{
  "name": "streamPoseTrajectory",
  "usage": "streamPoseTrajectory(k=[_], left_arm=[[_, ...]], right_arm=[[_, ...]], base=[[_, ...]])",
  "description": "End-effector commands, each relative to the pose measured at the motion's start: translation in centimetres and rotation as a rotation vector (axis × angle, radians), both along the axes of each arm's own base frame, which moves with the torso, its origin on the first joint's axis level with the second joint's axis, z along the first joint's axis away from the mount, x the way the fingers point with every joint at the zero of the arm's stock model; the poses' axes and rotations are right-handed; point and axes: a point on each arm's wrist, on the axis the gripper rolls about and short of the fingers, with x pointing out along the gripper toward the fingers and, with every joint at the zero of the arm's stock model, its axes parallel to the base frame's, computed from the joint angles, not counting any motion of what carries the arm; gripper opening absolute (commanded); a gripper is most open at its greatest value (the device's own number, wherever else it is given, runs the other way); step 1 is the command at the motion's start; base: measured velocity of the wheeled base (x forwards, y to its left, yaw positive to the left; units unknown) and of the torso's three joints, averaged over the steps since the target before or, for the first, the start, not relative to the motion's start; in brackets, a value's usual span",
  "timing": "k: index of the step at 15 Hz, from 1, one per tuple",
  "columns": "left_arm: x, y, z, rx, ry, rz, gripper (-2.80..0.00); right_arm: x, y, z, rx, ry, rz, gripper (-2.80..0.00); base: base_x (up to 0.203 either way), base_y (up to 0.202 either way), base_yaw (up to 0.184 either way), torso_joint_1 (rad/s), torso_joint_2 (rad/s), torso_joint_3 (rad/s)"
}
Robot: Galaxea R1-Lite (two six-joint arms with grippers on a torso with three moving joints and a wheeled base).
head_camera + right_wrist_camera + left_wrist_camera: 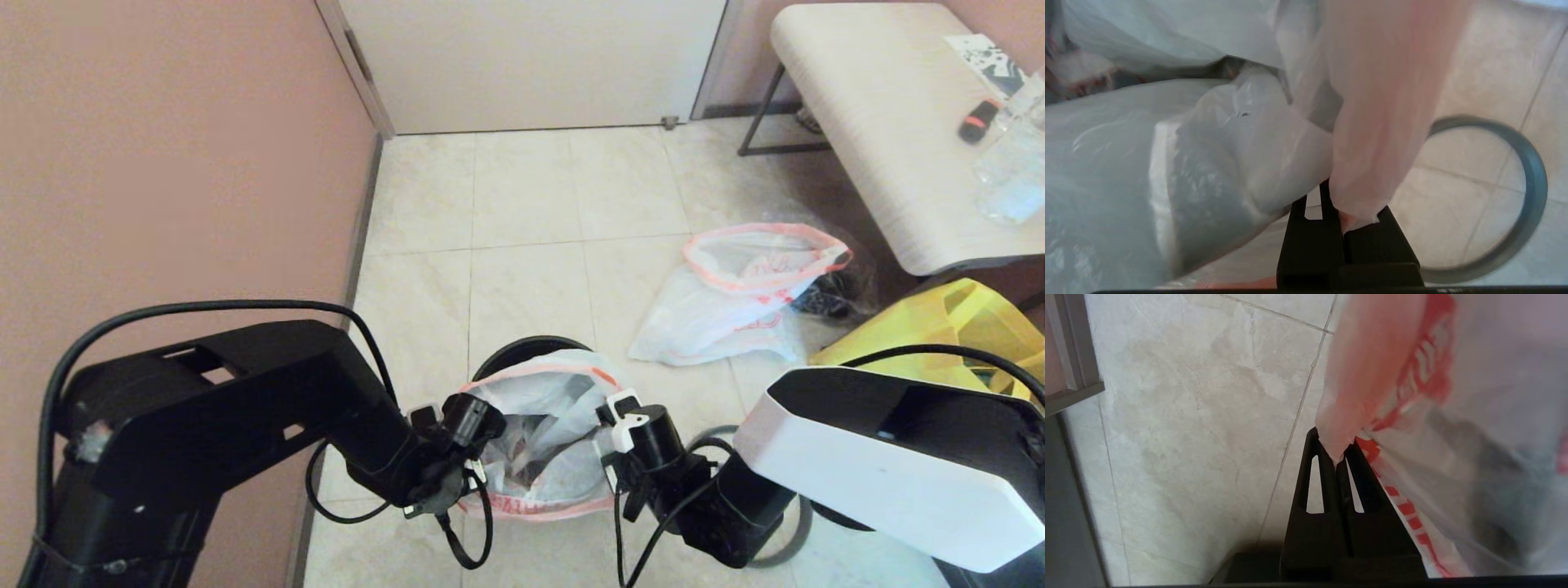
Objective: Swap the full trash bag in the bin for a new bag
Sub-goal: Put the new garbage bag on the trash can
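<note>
A translucent white trash bag (543, 433) with a pink-red rim, with trash inside, hangs stretched between both grippers. My left gripper (473, 445) is shut on the pink rim (1367, 388) at the bag's left side; in the left wrist view the gripper (1336, 451) pinches a fold of it. On the bag's right side my right gripper (612, 457) is shut on the rim, seen at the gripper (1349, 204) in the right wrist view. The bin (522, 349) shows only a dark arc of its mouth behind the bag. Its loose grey hoop (1533, 183) lies flat on the floor tiles.
A second translucent bag (735, 298) with a pink rim lies on the floor at right. A yellow fabric tote (939, 327) stands beside it, under a pale bench (882, 122). The pink wall (163, 163) runs close along the left.
</note>
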Motion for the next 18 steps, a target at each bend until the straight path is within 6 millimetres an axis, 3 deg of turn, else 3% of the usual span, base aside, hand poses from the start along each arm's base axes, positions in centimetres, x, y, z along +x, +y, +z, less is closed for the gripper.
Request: streamPoseTrajectory(k=[1, 3, 4, 7, 13, 18], left_arm=[[0.0, 0.0, -0.1, -0.001, -0.003, 0.005, -2.80], [0.1, 0.0, 0.1, 0.010, -0.021, 0.014, -2.80], [0.1, 0.0, 0.2, 0.010, -0.024, 0.015, 0.00], [-0.1, 0.0, 1.2, -0.001, -0.042, 0.013, 0.00], [-3.8, 0.0, 7.6, -0.055, -0.031, -0.073, 0.00], [-4.4, -0.8, 7.8, -0.107, 0.012, -0.122, 0.00]], right_arm=[[-0.1, -0.1, 0.1, 0.000, -0.003, -0.004, -2.80], [-0.1, -0.1, 0.1, -0.001, -0.002, -0.003, -2.80], [-0.2, 0.0, 0.0, -0.003, 0.000, -0.001, -2.80], [-0.2, 0.1, 0.5, 0.005, -0.012, 0.002, -2.80], [-0.2, 0.0, 0.8, 0.006, -0.018, 0.002, -2.80], [0.0, 0.2, 0.5, 0.004, -0.015, 0.002, -2.80]], base=[[0.000, 0.000, 0.000, 0.000, 0.00, 0.000], [0.000, 0.000, 0.000, 0.000, 0.00, 0.000], [0.000, 0.000, 0.000, 0.000, 0.00, 0.000], [0.000, 0.000, 0.000, 0.000, 0.00, 0.000], [0.000, 0.000, 0.000, 0.000, 0.00, 0.000], [0.000, 0.000, 0.000, 0.000, 0.00, 0.000]])
